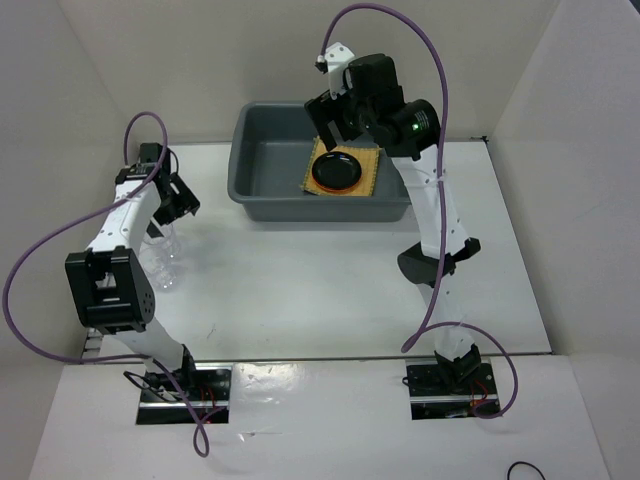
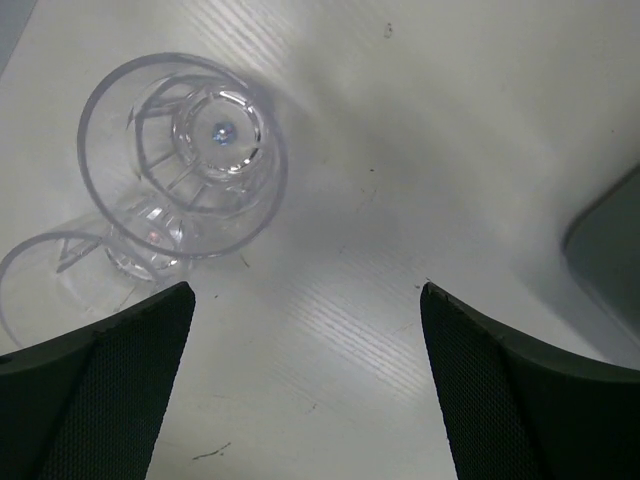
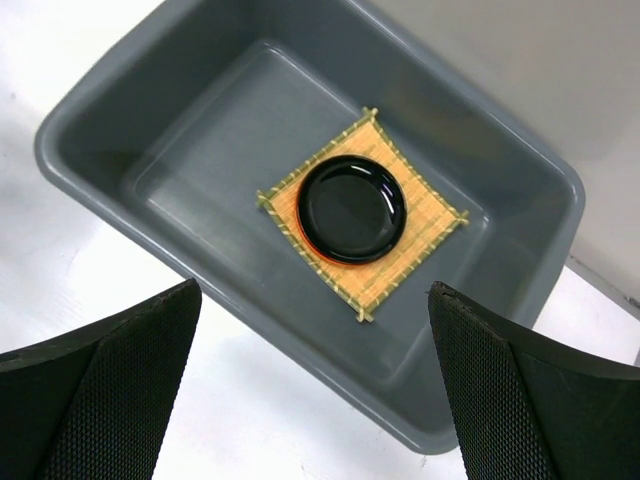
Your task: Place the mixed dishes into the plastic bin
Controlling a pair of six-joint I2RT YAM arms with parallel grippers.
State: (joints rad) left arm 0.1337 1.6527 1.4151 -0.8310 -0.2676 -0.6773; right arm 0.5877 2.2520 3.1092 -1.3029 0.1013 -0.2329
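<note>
On the left of the white worktop (image 1: 300, 290), nearer than the bin, two clear cups (image 2: 185, 155) sit close together; in the left wrist view their outlines overlap, and I cannot tell whether they touch. The left tool (image 2: 305, 295) hangs above the worktop just beside them, released, its jaws spread wide with nothing between them. The cups lie beyond its left finger (image 2: 110, 380), outside the gap. A grey corner of the bin shows at the right edge of that view.

Farther back, around the middle of the worktop, stands the grey bin (image 1: 300, 212). A tan woven mat (image 3: 420, 235) lies flat on its floor, in the right half. A black plate (image 3: 350, 208) rests on the middle of the mat. A thin orange rim (image 3: 322, 250) shows at the plate's edge; whether that is a second plate beneath I cannot tell.

The right tool (image 3: 315, 290) hovers over the bin, above the plate, released, jaws wide and holding nothing.
</note>
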